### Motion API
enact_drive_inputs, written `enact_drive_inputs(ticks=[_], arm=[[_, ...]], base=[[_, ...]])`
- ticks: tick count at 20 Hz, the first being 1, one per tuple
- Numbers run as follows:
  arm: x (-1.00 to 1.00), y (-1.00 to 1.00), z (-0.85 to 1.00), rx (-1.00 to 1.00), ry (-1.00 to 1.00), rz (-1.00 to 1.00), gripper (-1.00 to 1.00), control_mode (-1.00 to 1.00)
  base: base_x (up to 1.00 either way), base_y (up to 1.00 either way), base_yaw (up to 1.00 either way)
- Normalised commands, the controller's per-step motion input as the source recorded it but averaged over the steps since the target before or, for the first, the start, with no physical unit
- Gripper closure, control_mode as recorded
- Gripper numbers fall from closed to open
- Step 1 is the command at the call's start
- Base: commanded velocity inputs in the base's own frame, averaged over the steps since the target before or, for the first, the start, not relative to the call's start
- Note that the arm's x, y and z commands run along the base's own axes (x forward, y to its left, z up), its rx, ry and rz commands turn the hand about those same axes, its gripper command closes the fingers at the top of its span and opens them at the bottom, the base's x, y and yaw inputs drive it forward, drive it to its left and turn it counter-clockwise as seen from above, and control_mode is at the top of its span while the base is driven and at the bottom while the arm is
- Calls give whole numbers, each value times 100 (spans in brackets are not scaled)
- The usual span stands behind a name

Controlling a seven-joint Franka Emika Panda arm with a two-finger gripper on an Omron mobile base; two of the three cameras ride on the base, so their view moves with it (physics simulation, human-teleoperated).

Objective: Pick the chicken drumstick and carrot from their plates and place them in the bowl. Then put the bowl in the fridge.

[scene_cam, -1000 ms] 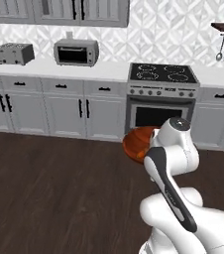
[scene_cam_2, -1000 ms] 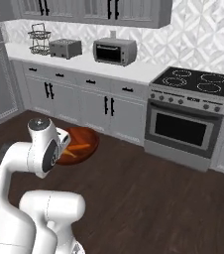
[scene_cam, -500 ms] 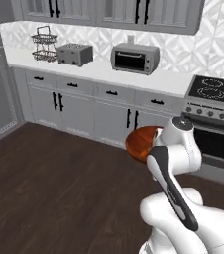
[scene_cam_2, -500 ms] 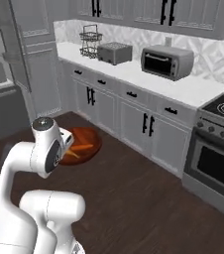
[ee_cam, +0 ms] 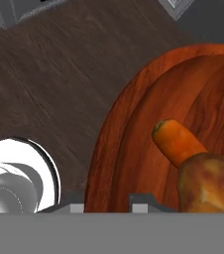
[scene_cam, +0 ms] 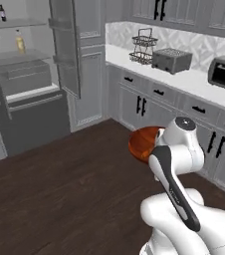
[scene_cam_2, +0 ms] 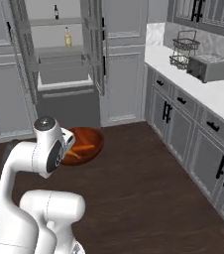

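Left base view now takes in the open fridge (scene_cam: 30,84) on the left, with its door swung out, where half a second ago it framed tabletop cabinets with the toaster and toaster oven; the whole picture has shifted, so the base has turned, not the things. The bowl (scene_cam: 143,143) sits in the same spot against the arm as before, held up above the dark wood floor (scene_cam: 59,199), just in front of the arm's upper joint. Toaster (scene_cam: 171,60) and wire rack (scene_cam: 143,46) now stand on the tabletop (scene_cam: 194,82) at right.

Right base view shows the fridge (scene_cam_2: 59,64) ahead with a bottle (scene_cam_2: 68,37) on an inner shelf, and the bowl (scene_cam_2: 86,144) beside the arm's elbow, with the carrot (scene_cam_2: 83,147) visible as an orange stick inside it; the left base view shows the bowl's inside and a bit of the carrot.

Hand view gives the close look: bowl (ee_cam: 148,144) interior, carrot (ee_cam: 176,141) lying in it, its lower end touching the chicken drumstick (ee_cam: 210,183) at bottom right. The finger tips (ee_cam: 144,202) sit at the bowl's rim, but whether the jaws are clamped on it cannot be told; the bowl is off the floor at the hand.
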Motion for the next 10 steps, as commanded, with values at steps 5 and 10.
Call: enact_drive_inputs(ticks=[5, 10], arm=[[0, 0, 0, 0, 0, 0, 100, 100], [0, 0, 0, 0, 0, 0, 100, 100]], base=[[100, -11, 64], [100, -16, 42]])
